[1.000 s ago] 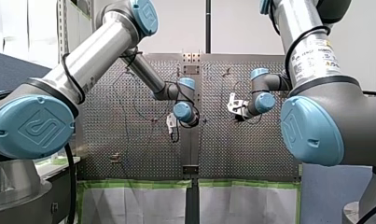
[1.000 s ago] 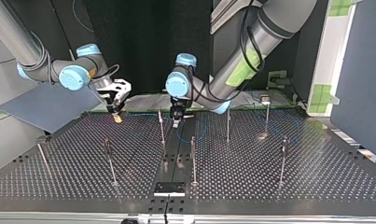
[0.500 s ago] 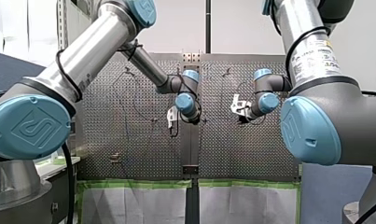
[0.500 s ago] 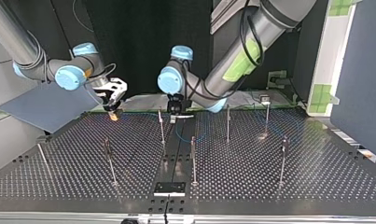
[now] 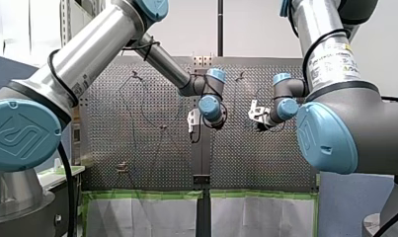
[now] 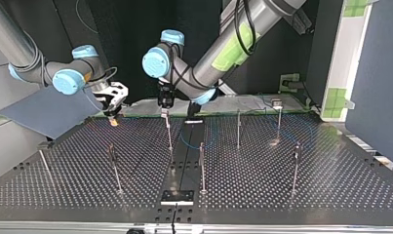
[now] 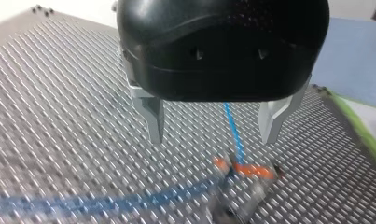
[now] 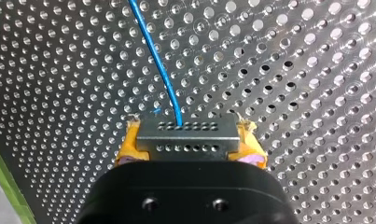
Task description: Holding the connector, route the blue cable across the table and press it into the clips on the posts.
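1. Gripping the connector (image 8: 187, 133), a grey block with rows of small holes, between the yellow pads (image 8: 129, 145) of my right hand (image 8: 189, 141), pressed onto its two sides.
2. Holding it close over the perforated worktop (image 8: 293, 70), near the far edge at the top view's left.
3. Trailing the blue cable (image 8: 155, 60) from the connector's far face, away over the holes.
4. Straddling another stretch of that cable with the metal fingers (image 7: 154, 119) of my left hand (image 7: 213, 128), spread wide and clear of it on both sides.
5. Hovering just over an orange clip (image 7: 244, 171), blurred, with more cable lying across the worktop beside it.
6. Hanging above the post (image 6: 168, 135) near the top view's middle, other posts (image 6: 238, 127) upright and well apart around it.
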`<action>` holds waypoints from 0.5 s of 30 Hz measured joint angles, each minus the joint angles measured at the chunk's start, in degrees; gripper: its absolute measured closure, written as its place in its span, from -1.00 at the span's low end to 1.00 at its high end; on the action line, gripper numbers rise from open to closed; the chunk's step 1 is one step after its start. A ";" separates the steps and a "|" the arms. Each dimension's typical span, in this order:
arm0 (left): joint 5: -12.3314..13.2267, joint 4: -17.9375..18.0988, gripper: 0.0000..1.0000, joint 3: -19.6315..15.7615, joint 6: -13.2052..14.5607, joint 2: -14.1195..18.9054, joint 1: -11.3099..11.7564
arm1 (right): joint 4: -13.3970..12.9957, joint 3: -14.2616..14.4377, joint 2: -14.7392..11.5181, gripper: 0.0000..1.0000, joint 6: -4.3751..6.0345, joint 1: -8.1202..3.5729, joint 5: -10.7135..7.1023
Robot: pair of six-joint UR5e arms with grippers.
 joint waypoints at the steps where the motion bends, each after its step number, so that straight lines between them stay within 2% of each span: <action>1: -0.50 0.64 -1.00 0.35 -0.10 -0.11 -0.65 | 0.03 0.00 0.00 1.00 0.00 -0.05 0.00; 6: -1.65 2.18 -1.00 2.58 -0.86 -1.80 -3.28 | 0.29 -0.02 -0.02 1.00 0.00 -0.51 0.00; 10: -2.48 0.63 -1.00 5.01 -1.50 -4.15 -5.40 | 0.34 -0.02 -0.03 1.00 0.00 -0.88 0.00; 15: -3.47 -1.42 -1.00 7.97 -2.72 -7.11 -5.93 | 0.37 -0.03 -0.05 1.00 -0.05 -1.37 0.00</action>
